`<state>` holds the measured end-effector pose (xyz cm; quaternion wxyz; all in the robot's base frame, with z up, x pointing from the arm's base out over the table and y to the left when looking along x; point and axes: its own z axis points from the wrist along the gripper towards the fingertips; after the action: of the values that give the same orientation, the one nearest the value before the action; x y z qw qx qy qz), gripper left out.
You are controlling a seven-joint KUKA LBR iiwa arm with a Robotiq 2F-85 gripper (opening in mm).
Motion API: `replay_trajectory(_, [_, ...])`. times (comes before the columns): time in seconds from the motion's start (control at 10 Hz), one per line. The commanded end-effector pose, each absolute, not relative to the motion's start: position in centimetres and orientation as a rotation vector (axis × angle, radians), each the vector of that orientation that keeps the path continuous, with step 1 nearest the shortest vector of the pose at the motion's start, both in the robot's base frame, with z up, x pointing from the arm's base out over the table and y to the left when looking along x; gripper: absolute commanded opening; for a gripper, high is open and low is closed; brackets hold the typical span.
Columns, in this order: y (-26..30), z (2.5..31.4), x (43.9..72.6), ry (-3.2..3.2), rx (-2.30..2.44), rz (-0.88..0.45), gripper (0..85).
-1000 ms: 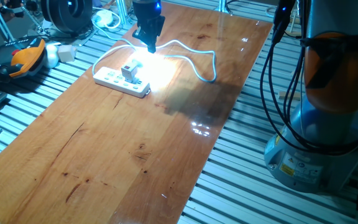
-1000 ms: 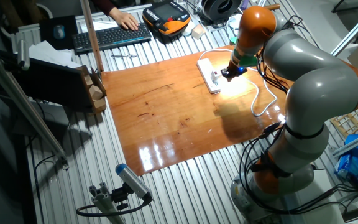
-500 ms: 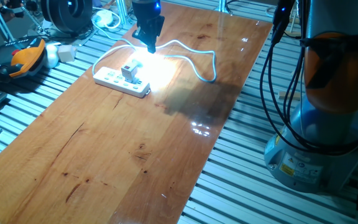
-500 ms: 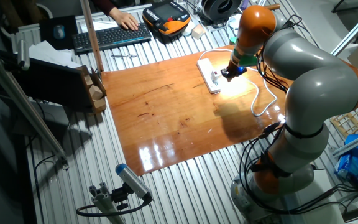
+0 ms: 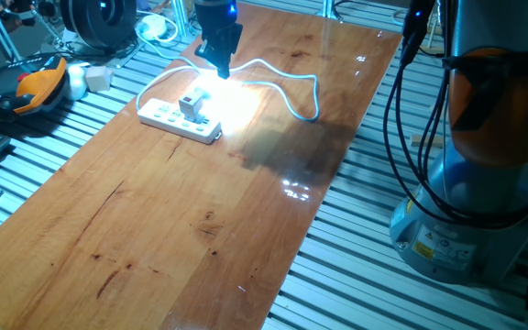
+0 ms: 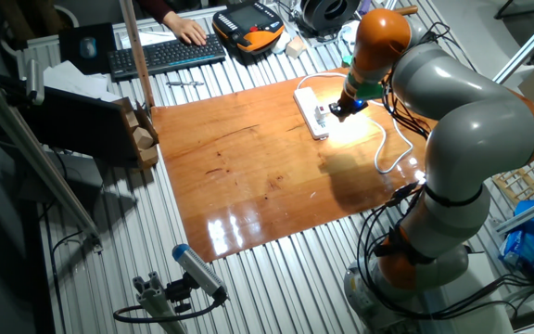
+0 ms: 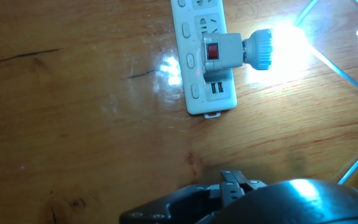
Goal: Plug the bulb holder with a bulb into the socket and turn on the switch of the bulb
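Observation:
The white bulb holder [image 5: 191, 104] stands plugged into the long white power strip [image 5: 166, 116] at the far left of the wooden board. In the hand view the holder [image 7: 222, 53] shows its red switch [image 7: 212, 50], and the bulb [image 7: 261, 48] glows brightly, pointing right. My gripper [image 5: 223, 66] hangs well above the lit bulb, apart from it, fingers together and empty. In the other fixed view the gripper [image 6: 343, 106] sits right of the strip [image 6: 310, 111]. The fingertips show at the bottom of the hand view.
The strip's white cable [image 5: 291, 82] loops over the board to the right of the bulb. An orange teach pendant [image 5: 35, 87] and a small white block [image 5: 97, 78] lie off the board's left edge. A keyboard [image 6: 165, 56] lies nearer the front. The robot base [image 5: 466, 211] stands at the right.

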<state>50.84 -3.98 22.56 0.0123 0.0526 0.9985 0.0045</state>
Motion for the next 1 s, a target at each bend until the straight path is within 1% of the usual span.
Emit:
replay_trajectory(0.0, [-3.98,22.53,50.85,3.113,0.164,0.014,0.0])
replay_trajectory(0.9, [-3.93,22.12,50.88,3.108,0.161,0.012,0.0])
